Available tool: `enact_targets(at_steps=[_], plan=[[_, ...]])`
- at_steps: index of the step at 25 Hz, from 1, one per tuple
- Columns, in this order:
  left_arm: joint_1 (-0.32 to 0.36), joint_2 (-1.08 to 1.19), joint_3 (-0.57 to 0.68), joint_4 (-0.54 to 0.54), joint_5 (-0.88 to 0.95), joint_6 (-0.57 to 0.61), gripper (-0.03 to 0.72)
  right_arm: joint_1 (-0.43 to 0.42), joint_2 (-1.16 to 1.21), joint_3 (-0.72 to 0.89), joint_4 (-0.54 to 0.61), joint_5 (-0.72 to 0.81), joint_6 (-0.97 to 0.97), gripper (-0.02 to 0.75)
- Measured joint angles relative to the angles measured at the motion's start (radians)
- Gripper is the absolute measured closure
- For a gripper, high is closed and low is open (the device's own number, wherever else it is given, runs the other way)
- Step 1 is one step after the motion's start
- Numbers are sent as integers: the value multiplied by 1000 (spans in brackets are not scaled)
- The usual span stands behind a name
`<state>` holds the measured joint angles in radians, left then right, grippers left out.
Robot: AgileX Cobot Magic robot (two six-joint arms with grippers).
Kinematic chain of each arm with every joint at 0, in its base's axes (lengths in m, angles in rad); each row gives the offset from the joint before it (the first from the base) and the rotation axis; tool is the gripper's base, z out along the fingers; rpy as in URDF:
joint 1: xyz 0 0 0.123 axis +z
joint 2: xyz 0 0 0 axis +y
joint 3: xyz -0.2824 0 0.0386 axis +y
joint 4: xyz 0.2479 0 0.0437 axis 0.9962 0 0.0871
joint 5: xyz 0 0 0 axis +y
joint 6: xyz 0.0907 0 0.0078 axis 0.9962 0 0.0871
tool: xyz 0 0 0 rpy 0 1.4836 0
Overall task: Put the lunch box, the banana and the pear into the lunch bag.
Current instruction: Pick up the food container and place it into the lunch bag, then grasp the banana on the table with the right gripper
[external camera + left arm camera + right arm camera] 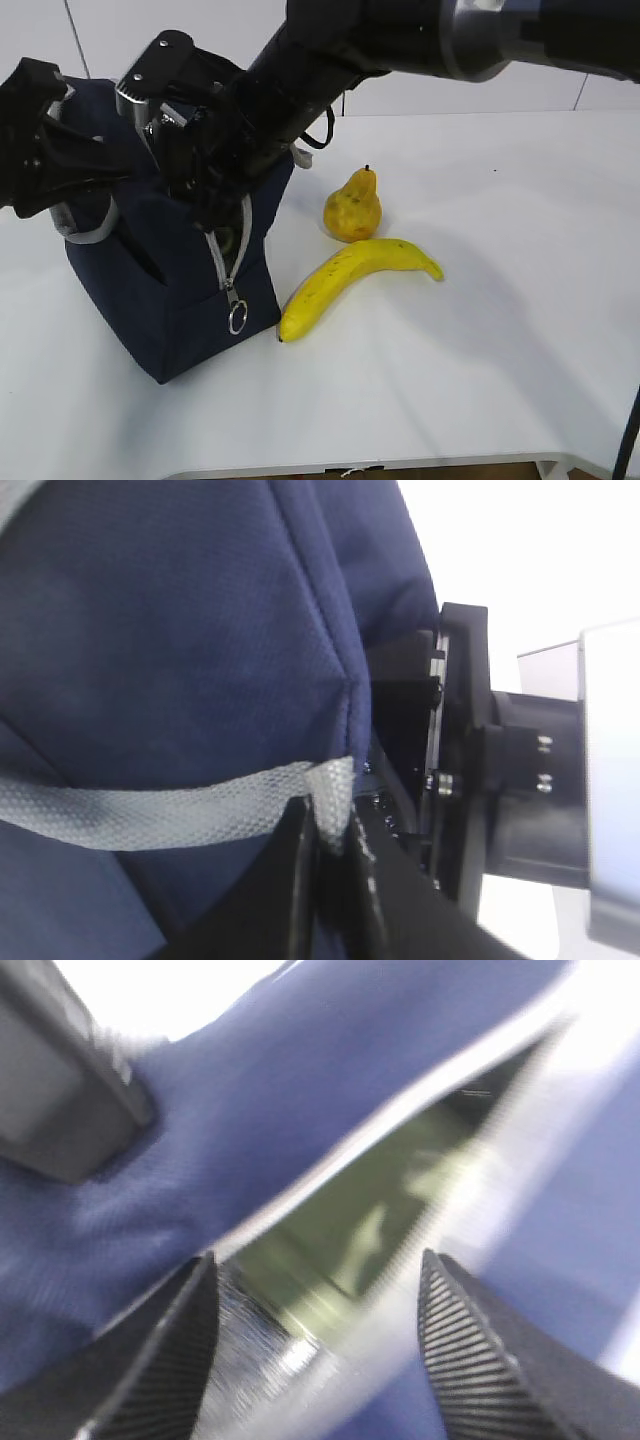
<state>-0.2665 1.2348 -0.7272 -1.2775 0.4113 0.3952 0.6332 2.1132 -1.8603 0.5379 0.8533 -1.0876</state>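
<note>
The navy lunch bag (170, 290) stands at the table's left with its top unzipped. My left gripper (335, 820) is shut on the bag's grey strap handle (150, 810) at the bag's left side. My right gripper (318, 1258) is open at the bag's mouth, reaching in from the right. Between and beyond its fingers, inside the bag, shows the blurred sage-green lid of the lunch box (370, 1220). Neither finger touches it. The pear (353, 208) stands upright to the right of the bag. The banana (350, 275) lies in front of the pear, close to the bag's corner.
The zipper's ring pull (237, 318) hangs down the bag's front corner. The white table (480, 360) stretches bare to the right, with its front edge low in the exterior view. A black cable (630, 440) runs down at the far right.
</note>
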Motion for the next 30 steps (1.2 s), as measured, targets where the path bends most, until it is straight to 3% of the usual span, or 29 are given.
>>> enact_targets(at_steps=[9,15,19,22,26,30], plan=[[0,0,0,87,0,2,678,0,-104,-4,-88,13,86,225],[0,0,0,100,-4,2,678,0,-182,-10,-289,143,261,225],[0,0,0,114,-4,2,678,0,-200,-14,-466,332,292,225],[0,0,0,118,-4,2,678,0,-200,-14,-572,375,294,225],[0,0,0,120,-4,2,678,0,-200,-14,-661,383,296,225],[0,0,0,120,-4,2,678,-9,-200,-14,-679,386,301,225]])
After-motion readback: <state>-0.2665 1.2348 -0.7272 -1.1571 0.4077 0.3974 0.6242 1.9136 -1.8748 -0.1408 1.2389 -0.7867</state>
